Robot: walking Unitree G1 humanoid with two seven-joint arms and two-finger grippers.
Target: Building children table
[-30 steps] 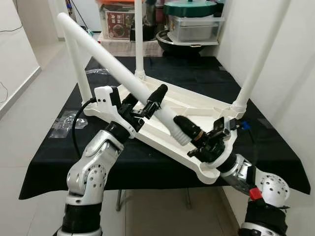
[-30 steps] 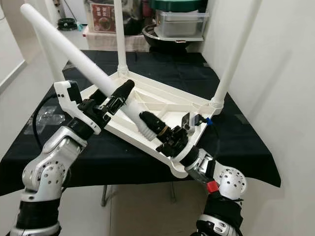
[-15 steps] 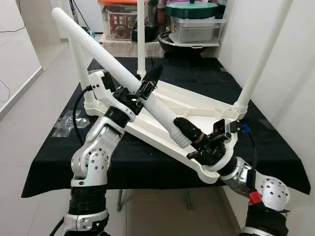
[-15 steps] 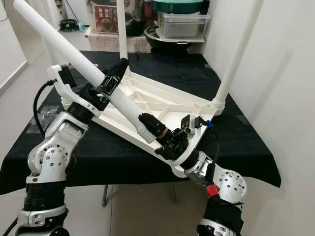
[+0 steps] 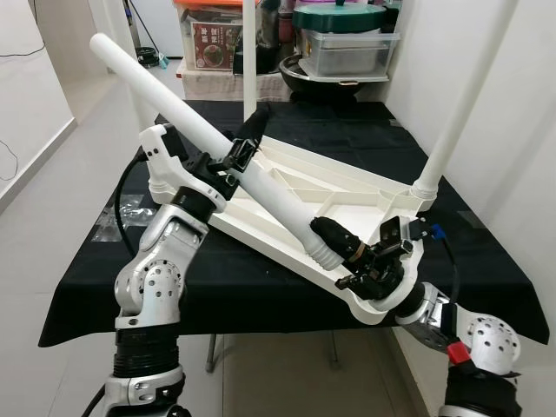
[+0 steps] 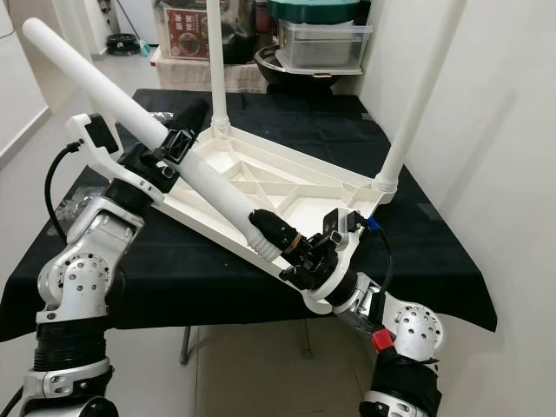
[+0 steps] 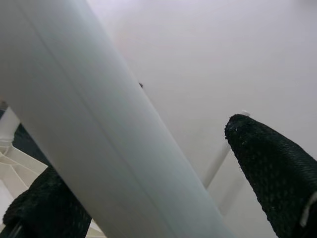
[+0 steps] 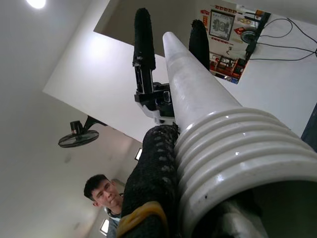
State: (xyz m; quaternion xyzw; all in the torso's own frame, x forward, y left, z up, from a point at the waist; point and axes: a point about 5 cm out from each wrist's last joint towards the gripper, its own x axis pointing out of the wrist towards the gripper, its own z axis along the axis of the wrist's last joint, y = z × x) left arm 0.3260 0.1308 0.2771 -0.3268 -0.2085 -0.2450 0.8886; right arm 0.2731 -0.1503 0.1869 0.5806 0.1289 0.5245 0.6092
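Observation:
A white children's tabletop [image 5: 287,187] lies upside down on a black-covered table [image 5: 486,252]. Upright white legs [image 5: 456,104] [image 5: 249,61] stand in its corners. A loose white leg [image 5: 182,109] slants across it from the far left down to the near right corner [image 5: 373,306]. My left gripper [image 5: 245,149] is shut on the middle of that leg, a finger [image 7: 277,168] on each side of it. My right gripper [image 5: 334,241] is shut on the leg's ribbed, threaded end [image 8: 237,148], just above the near corner.
Storage boxes and pots [image 5: 347,43] crowd a raised surface behind the table. A white wall [image 5: 521,130] runs close along the right. A clear plastic bag [image 5: 117,217] lies at the table's left edge. A person [image 8: 104,191] stands nearby under a ceiling fan [image 8: 74,139].
My left gripper has slid up along the slanted leg towards its far end, with the left arm lifting and drawing back. The threaded end has sunk slightly towards the near corner.

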